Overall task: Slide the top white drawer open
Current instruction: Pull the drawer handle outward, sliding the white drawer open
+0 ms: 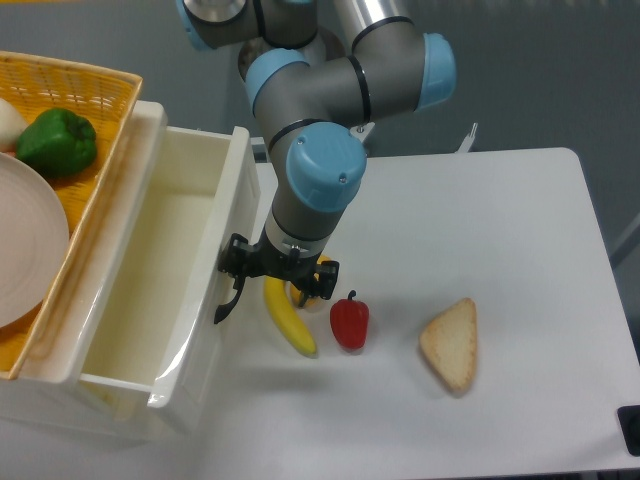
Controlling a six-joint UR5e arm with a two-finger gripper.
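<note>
the gripper point(238, 281) is open at the black handle point(228, 301) of the top drawer point(150, 290), which stands pulled well out; banana point(289, 318) just beside it.

Robotics lab, UR5e arm point(320, 150) over white table point(500, 230), toy food, grey backdrop

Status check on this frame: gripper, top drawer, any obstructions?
Gripper at black handle, jaws open. Top white drawer well open. Banana close beside drawer front.

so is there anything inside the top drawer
No, the top white drawer stands pulled open and its visible interior is bare.
</note>
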